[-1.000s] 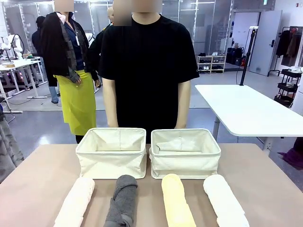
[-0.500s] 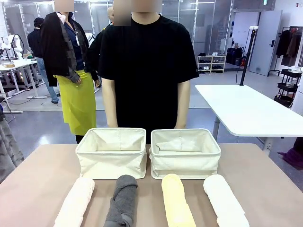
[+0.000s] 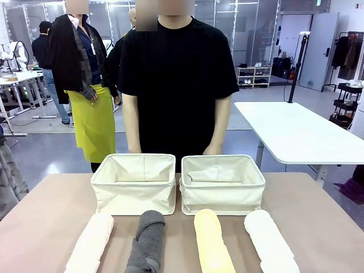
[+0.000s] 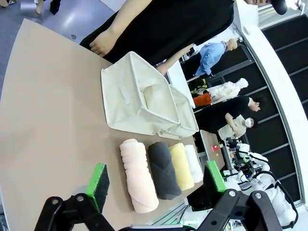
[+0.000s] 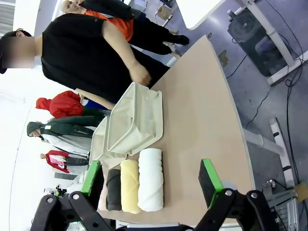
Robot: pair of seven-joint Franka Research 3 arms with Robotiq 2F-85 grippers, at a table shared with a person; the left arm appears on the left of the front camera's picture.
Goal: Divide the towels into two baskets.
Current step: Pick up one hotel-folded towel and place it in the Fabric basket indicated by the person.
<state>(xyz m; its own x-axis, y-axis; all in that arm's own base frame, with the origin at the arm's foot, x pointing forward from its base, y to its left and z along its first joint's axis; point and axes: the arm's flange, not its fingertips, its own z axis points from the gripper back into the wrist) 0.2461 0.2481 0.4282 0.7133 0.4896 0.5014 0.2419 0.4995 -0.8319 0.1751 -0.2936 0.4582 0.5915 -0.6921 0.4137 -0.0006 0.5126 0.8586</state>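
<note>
Left end effector and right end effector both gape empty; towels and baskets lie unmoved.

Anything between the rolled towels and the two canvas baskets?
Nothing visible. Four rolled terry towels, pale pink, dark grey, yellow, white, lie in a row before the two cream canvas baskets, only bare tan table between. The person's hand is by the right basket's far rim.

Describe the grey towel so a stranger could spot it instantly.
On the tan table, find the left basket. In front of it lies the grey towel, between the pink towel and the yellow towel; it alone is dark.
</note>
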